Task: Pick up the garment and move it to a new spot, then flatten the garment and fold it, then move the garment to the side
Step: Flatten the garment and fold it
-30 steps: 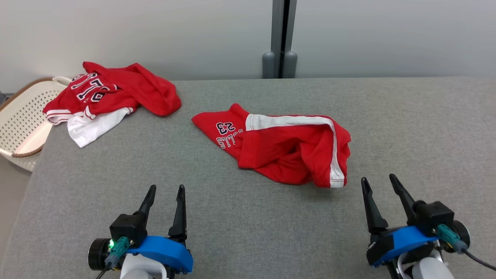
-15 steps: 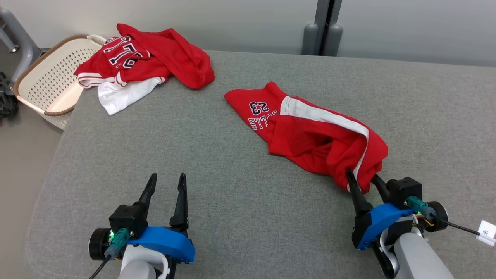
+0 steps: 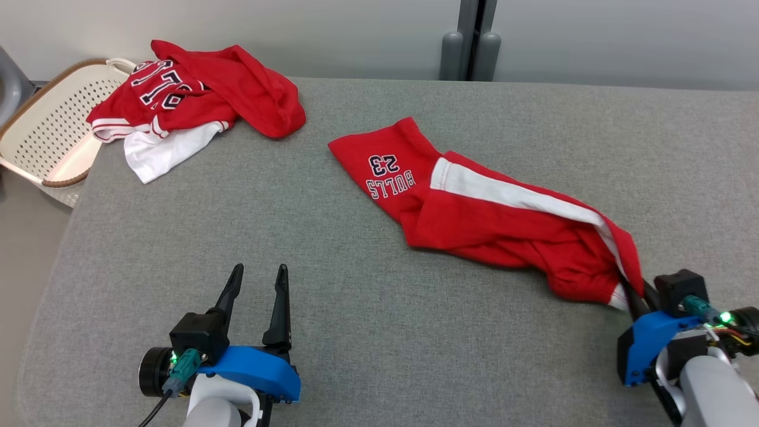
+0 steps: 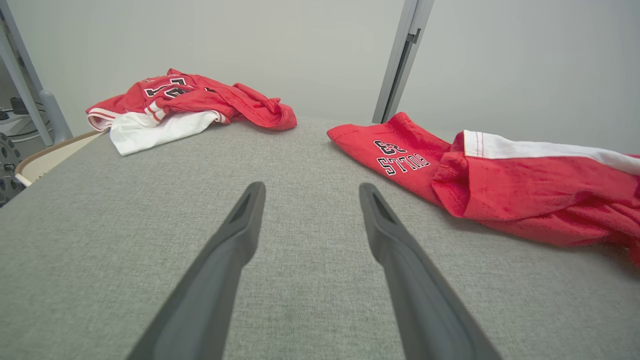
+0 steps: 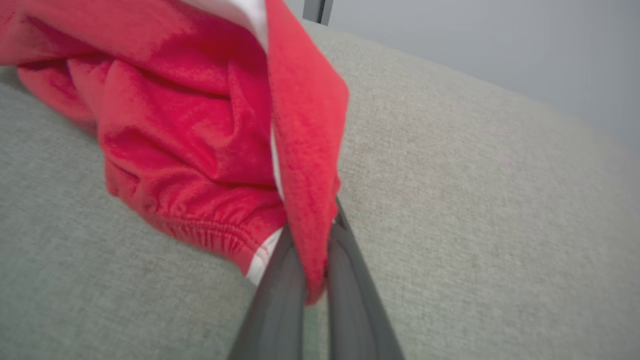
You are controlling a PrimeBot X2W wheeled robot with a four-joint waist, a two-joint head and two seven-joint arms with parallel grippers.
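Grey table (image 3: 356,332) bears the garment (image 3: 492,219), stretched diagonally toward near-right where right fingers (image 5: 280,310) clench it; left fingers (image 3: 277,311) spread.

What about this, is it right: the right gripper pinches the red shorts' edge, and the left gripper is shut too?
Not quite: the left gripper is open, its fingers spread apart, as the left wrist view shows. The right gripper does pinch the red shorts' edge.

Left gripper (image 3: 260,270) at 7 o'clock and right gripper (image 3: 635,299) at 4 o'clock each have 2 long tapered dark fingers (image 3: 277,308), a blue shell (image 3: 252,375), black block (image 3: 198,339), teal cable plug (image 3: 184,367), green light (image 3: 172,357) and pale grey forearm (image 3: 214,410).
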